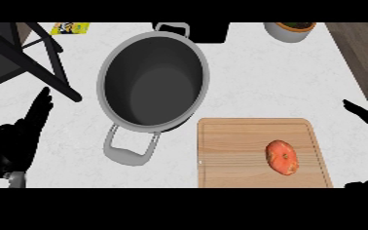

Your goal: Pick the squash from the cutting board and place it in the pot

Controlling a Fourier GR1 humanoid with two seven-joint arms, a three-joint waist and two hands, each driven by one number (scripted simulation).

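the left hand (25, 131) is resting at the view's left edge, fingers straight and pointing up, holding nothing. the right hand (355, 108) is showing only a dark fingertip at the right edge; its state cannot be told. the squash (283, 157) is lying on the right half of the cutting board (230, 156). the pot (152, 80) is standing just beside the board's upper left corner.

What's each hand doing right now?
Left hand: open, holding nothing, resting at the left edge.
Right hand: only a tip shows at the right edge; cannot tell.
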